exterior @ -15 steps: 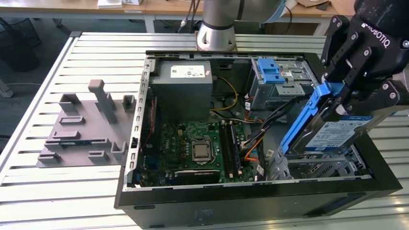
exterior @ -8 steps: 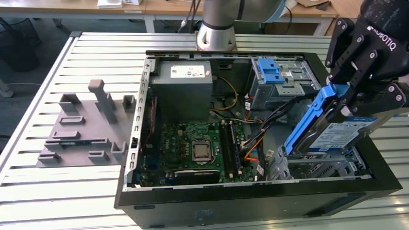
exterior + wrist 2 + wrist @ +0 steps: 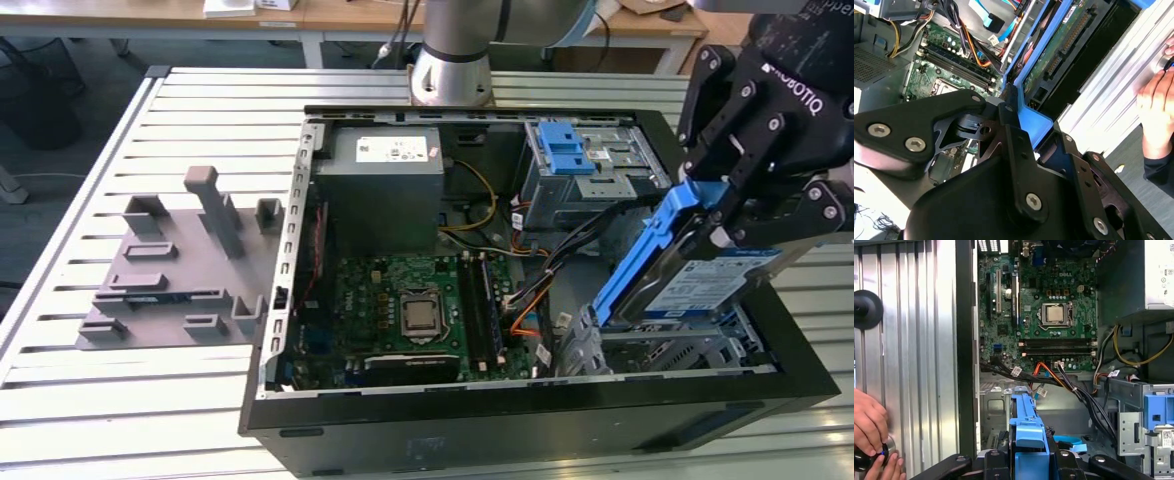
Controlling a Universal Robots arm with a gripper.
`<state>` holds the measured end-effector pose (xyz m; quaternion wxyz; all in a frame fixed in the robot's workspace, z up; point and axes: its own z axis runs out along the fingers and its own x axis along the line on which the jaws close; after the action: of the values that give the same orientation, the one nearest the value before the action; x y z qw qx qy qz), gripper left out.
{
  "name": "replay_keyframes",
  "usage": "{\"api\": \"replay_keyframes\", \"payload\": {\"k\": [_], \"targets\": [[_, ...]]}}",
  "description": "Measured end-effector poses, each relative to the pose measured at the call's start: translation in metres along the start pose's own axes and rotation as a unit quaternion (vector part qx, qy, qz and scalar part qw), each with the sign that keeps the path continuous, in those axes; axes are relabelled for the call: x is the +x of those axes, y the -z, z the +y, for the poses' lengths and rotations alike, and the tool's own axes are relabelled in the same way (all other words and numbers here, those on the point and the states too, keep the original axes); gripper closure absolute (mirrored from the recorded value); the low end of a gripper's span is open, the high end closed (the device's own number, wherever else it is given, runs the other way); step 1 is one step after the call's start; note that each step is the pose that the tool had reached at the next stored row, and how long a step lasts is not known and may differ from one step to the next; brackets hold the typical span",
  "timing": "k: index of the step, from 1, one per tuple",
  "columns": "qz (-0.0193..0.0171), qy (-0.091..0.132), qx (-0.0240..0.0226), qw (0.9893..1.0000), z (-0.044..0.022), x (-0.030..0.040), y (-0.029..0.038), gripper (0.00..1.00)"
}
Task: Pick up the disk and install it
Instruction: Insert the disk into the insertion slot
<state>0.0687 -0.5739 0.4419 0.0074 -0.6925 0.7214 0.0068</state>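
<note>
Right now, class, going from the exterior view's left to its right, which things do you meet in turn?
Grey slotted fixture plate → power-supply box → orange cables → disk, held tilted in the gripper above the open computer case.

The disk point(image 3: 1064, 45) is held by its blue side rail point(image 3: 1029, 117), clamped in the black end effector point(image 3: 1026, 125), with its circuit-board face exposed. The motherboard point(image 3: 939, 75) and cabling point(image 3: 971, 45) are observed beside it. A person's hand point(image 3: 1154, 107) is noted against the ribbed worktop point(image 3: 1104, 100).
</note>
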Motion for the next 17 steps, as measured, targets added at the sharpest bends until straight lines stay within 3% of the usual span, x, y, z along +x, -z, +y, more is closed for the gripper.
{"api": "replay_keyframes", "payload": {"k": [17], "targets": [[-0.0001, 0.000, 0.0000, 1.0000, 0.0000, -0.0003, -0.0062, 0.64]]}}
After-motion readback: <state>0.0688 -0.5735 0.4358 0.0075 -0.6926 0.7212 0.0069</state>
